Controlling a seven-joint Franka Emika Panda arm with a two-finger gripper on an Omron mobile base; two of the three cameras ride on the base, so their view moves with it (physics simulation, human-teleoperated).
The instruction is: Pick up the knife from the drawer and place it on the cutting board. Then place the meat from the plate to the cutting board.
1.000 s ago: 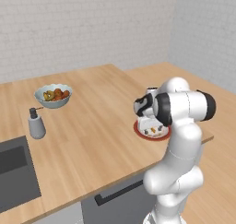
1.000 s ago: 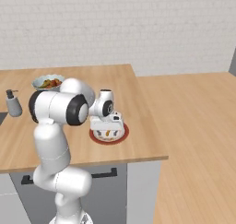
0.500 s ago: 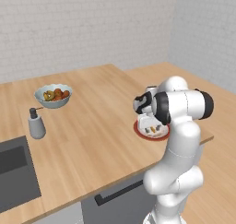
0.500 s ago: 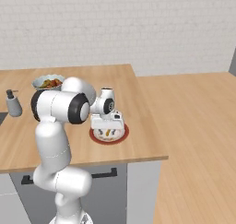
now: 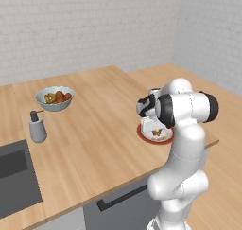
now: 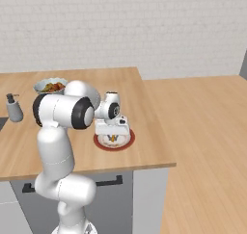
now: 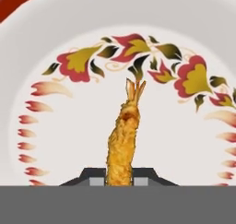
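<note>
One long crusty golden meat (image 7: 123, 140) piece

I see a light wood counter (image 5: 104, 125) with visible grain and a matt finish. The plate (image 7: 69, 121) looks like smooth glazed ceramic, painted with red and gold flowers. The meat (image 7: 123, 142) has a rough, crumbed golden crust. The wall (image 6: 144, 26) is matt white brick.

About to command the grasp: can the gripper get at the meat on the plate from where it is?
Probably yes. The gripper sits low over the plate, its fingertips flanking the meat, with nothing between them.
</note>
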